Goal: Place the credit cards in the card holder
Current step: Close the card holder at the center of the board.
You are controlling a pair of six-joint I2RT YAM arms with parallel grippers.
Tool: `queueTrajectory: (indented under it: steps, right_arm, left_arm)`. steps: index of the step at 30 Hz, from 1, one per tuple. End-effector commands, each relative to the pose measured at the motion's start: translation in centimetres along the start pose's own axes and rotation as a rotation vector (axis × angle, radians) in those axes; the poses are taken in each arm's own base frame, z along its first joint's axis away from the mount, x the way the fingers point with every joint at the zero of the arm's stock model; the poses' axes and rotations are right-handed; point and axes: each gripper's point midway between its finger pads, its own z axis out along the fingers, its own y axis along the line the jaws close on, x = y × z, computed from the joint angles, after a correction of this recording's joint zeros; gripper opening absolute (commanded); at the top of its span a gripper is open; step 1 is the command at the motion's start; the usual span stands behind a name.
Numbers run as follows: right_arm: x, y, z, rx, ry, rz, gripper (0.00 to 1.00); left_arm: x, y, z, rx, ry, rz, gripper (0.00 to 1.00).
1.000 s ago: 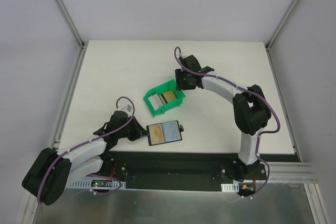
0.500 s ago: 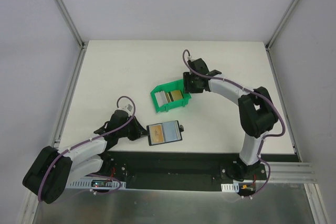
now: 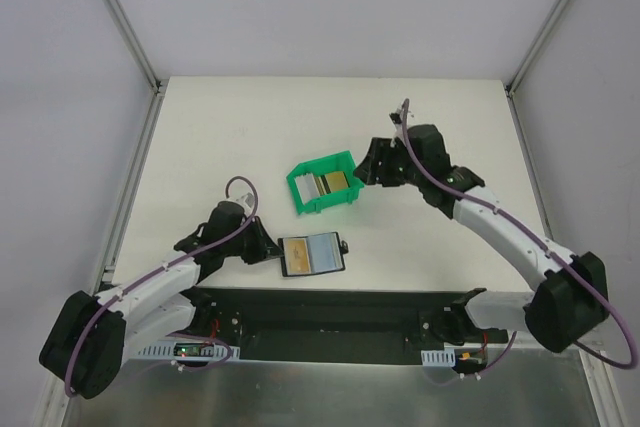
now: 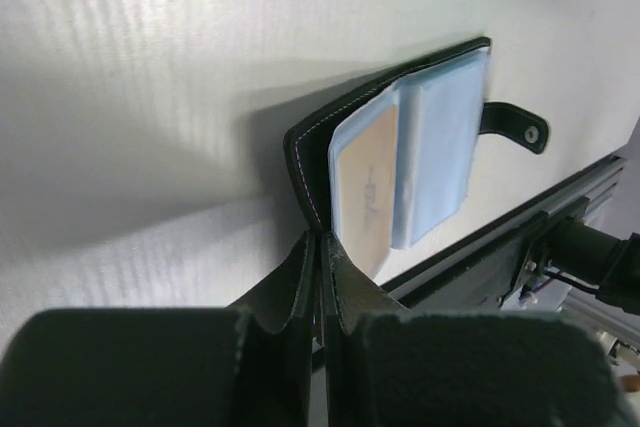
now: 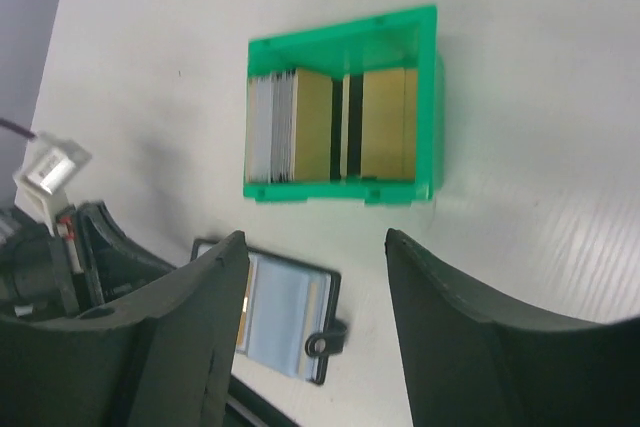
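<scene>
The black card holder [image 3: 312,255] lies open near the table's front edge, its bluish-grey sleeves up and its tab to the right. A tan card [image 4: 365,187] sits in its left sleeve. My left gripper [image 3: 272,253] is shut on the holder's left edge [image 4: 305,182]. The other credit cards [image 3: 332,184], gold, dark-striped and white, stand in the green bin [image 3: 300,175]. The right wrist view shows the gold ones [image 5: 385,122] and the white stack [image 5: 270,127]. My right gripper [image 3: 373,169] is open and empty, just right of the bin and above it [image 5: 315,239].
The green bin [image 5: 340,192] sits mid-table with its open side up toward the right wrist camera. The black rail [image 3: 330,307] runs along the front edge just in front of the holder. Grey walls enclose the table on three sides.
The right gripper pushed the green bin slightly right, then drew back to the right and rose off it. The left gripper has risen slightly, lifting the card holder's left edge.
</scene>
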Motion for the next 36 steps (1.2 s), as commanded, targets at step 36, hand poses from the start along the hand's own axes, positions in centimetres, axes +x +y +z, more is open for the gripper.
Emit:
queueTrajectory:
  steps: [36]
  right_arm:
    - [20.2, -0.5, 1.2, 0.124, 0.301, 0.225, 0.49]
  left_arm:
    - [0.9, -9.5, 2.1, 0.033, 0.295, 0.238, 0.03]
